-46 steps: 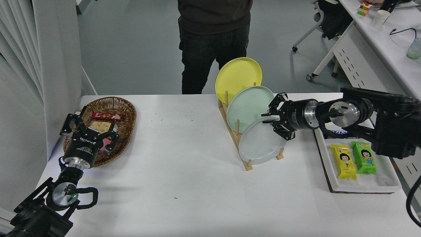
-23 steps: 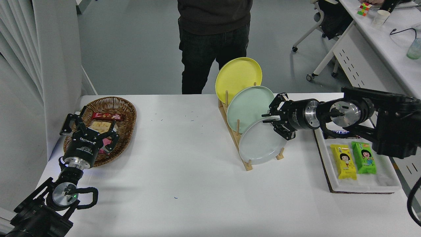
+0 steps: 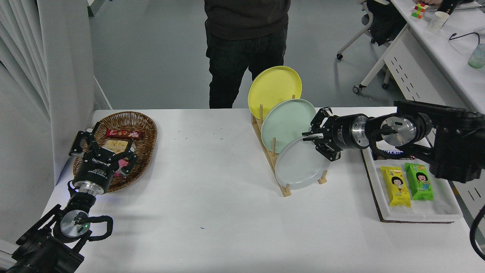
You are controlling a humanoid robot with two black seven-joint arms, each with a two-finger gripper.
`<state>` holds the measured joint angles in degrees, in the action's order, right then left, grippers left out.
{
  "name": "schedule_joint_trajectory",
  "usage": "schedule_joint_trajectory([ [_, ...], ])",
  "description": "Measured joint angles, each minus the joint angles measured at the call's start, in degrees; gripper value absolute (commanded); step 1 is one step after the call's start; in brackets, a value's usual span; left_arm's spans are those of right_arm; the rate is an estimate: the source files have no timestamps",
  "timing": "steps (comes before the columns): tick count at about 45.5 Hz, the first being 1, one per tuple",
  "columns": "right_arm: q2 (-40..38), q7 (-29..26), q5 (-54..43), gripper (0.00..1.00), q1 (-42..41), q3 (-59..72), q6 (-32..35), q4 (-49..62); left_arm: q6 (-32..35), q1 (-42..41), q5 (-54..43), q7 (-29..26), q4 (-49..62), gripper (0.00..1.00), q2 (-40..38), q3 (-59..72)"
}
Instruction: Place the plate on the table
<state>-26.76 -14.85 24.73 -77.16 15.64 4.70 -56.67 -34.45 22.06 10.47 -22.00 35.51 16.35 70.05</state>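
Right of the frame's centre, the round pale grey plate [image 3: 300,167] with a shallow raised rim, plain and glossy, stands tilted in the nearest slot of the wooden rack [image 3: 273,161] on the white table [image 3: 212,212], in front of the mint green plate [image 3: 286,121] and yellow plate [image 3: 273,89]. The right gripper [image 3: 316,144] sits at its upper right rim, fingers nearly closed on the edge. The left gripper [image 3: 100,146], at lower left, is spread over the wicker basket [image 3: 142,151]; its lettering is not legible.
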Motion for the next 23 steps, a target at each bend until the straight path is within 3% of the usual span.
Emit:
schedule_joint_trajectory([
  [23,-0.68,0.0,0.0,0.08,-0.32,0.05,0.52,-0.58,0.0,0.0,0.0,-0.04,0.0,0.98,0.0,0.0],
])
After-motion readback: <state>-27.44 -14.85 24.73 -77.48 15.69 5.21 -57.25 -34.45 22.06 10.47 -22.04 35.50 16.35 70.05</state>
